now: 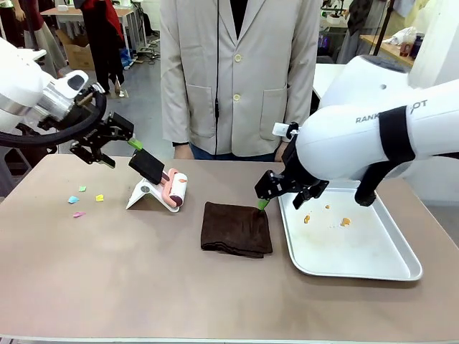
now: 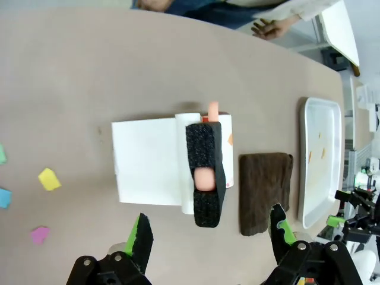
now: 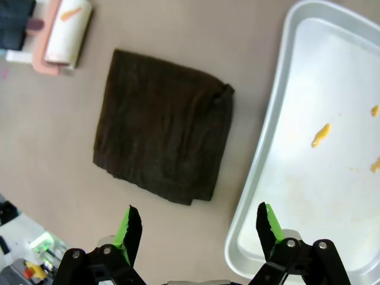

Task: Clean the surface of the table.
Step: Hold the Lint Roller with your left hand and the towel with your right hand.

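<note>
Tabletop, taupe, spread beneath cloth. Left of cloth: paper scraps farthest; left gripper, raised, wide open, empty; lint roller nearest. Over cloth's right edge: right gripper, wide open, empty. Right of cloth: tray.

Table had a brown towel, silver tray, lint roller stand and colourful paper scraps on it.

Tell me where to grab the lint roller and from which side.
Take it by the black foam handle, not the roll. The handle rises off the white stand, tilted toward the left arm, with both long sides free. The open left gripper probably does best coming from above, one finger on each long side.
</note>
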